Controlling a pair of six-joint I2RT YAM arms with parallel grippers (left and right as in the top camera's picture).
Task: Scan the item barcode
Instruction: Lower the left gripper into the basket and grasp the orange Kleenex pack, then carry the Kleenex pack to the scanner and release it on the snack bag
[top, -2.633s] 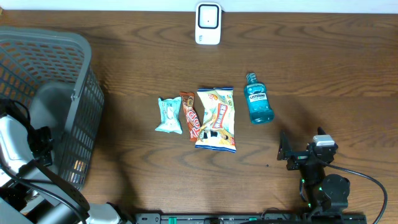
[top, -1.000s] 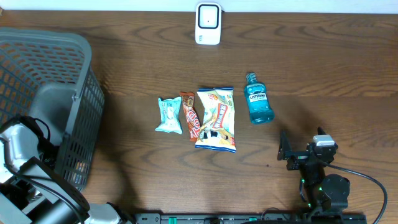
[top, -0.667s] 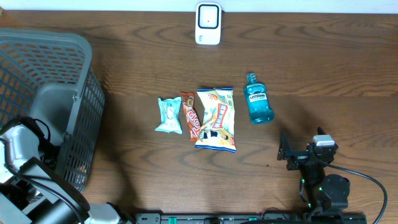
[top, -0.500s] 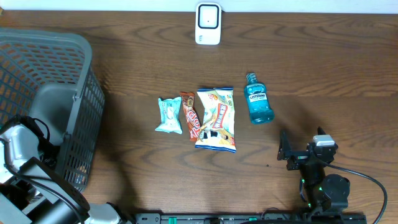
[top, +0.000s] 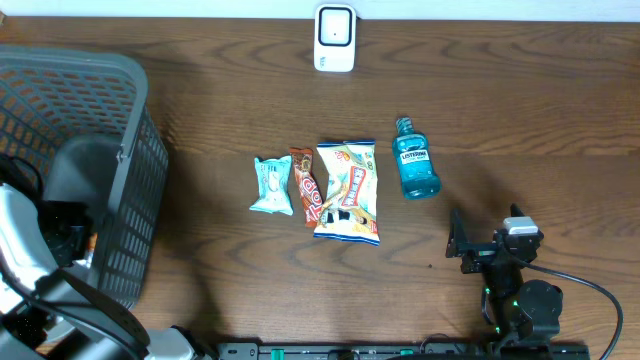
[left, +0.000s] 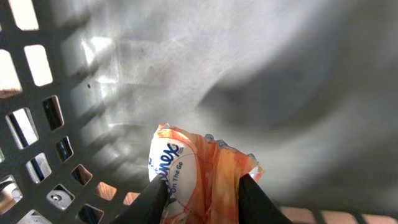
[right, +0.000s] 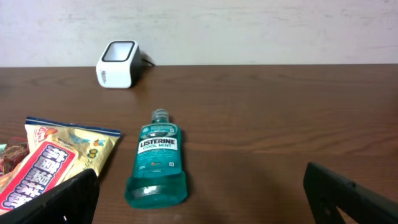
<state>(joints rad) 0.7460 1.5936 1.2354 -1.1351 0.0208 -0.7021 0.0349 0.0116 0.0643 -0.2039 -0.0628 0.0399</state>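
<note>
Your left claw (left: 200, 198) is down inside the grey plastic lattice basket (left: 37, 124). Its two fingers (left: 153, 200) stand close together and pinch the small orange-and-white soft pack of tissues (left: 198, 165). The pack sits between the fingers and sticks out beyond their tips, toward the basket floor. Its long side seems to follow the direction of the fingers, a little tilted. No barcode shows on the face turned to the wrist camera, so I cannot tell you on which side it is.

The relation that matters is this one. The white box-shaped barcode scanner (top: 334, 38) lies well apart from this claw, beyond the basket wall, forward toward the far edge of the brown wooden table (top: 520, 130) and off to the claw's right. So I judge that the pack must first go up over the rim, then forward and to the right.

Your right claw (right: 202, 194) stands wide open and holds nothing. The scanner is ahead of it and a little to its left, and it is the nearer claw to the scanner — but the item is with the left one. Just ahead of the right claw lies a blue-green mouthwash bottle (right: 157, 165), its cap pointing away, toward the scanner. The carry from the left should stay to the left of it.
</note>
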